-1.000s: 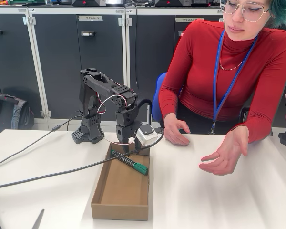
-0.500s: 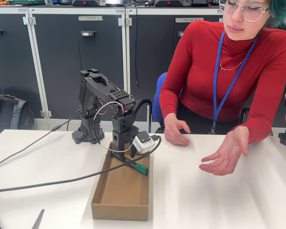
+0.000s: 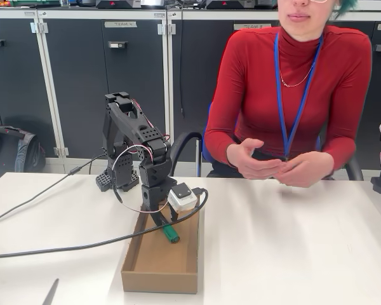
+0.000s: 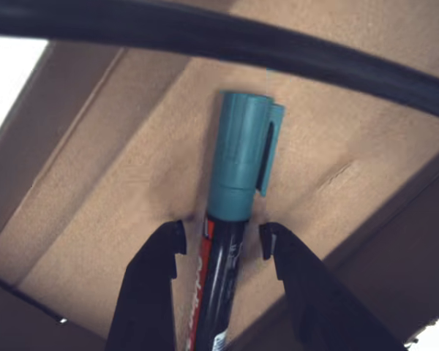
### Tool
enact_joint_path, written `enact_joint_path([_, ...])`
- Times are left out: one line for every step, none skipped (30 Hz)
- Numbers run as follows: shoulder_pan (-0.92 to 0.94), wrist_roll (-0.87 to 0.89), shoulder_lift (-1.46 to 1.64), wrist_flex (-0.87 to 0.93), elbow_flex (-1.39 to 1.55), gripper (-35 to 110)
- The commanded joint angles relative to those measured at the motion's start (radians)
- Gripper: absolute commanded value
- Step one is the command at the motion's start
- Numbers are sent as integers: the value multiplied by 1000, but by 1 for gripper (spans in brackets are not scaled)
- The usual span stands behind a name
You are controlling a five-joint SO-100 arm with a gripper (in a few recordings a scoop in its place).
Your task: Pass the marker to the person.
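The marker [image 4: 230, 219] is lying in the far end of the brown cardboard box [image 3: 160, 276] on the white desk [image 3: 286, 254]. In the fixed view its green cap [image 3: 171, 236] is poking out below the black arm. The fingers [image 4: 219, 245] are reaching down into the box, one on each side of the marker's black body. They are spread a little and sitting just beside it, not pinching it. A black cable [image 3: 63, 244] is running across the desk and over the box. The person [image 3: 292, 95] is sitting at the far side of the desk, holding both hands [image 3: 276, 166] together above it
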Motion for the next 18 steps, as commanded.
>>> enact_joint_path([14, -21, 9, -38, 6, 21])
enact_joint_path([18, -26, 9, -48, 11, 20])
enact_joint_path([21, -29, 9, -55, 15, 20])
enact_joint_path([28, -34, 9, -60, 20, 19])
enact_joint_path([31, -38, 9, -69, 25, 19])
enact_joint_path([35, -41, 9, -77, 31, 19])
enact_joint_path([37, -41, 9, -78, 31, 19])
enact_joint_path([38, -41, 9, -78, 31, 19])
enact_joint_path([38, -41, 9, -78, 32, 19])
enact_joint_path([38, -40, 9, -78, 32, 17])
enact_joint_path([37, -38, 9, -78, 32, 14])
enact_joint_path([35, -37, 9, -83, 32, 10])
enact_joint_path([34, -35, 9, -86, 32, 8])
enact_joint_path([32, -31, 9, -89, 32, 4])
enact_joint_path([31, -28, 9, -87, 32, 1])
enact_joint_path([31, -26, 9, -87, 32, -2])
enact_joint_path([29, -23, 9, -92, 34, -3])
enact_joint_path([29, -23, 9, -97, 37, -3])
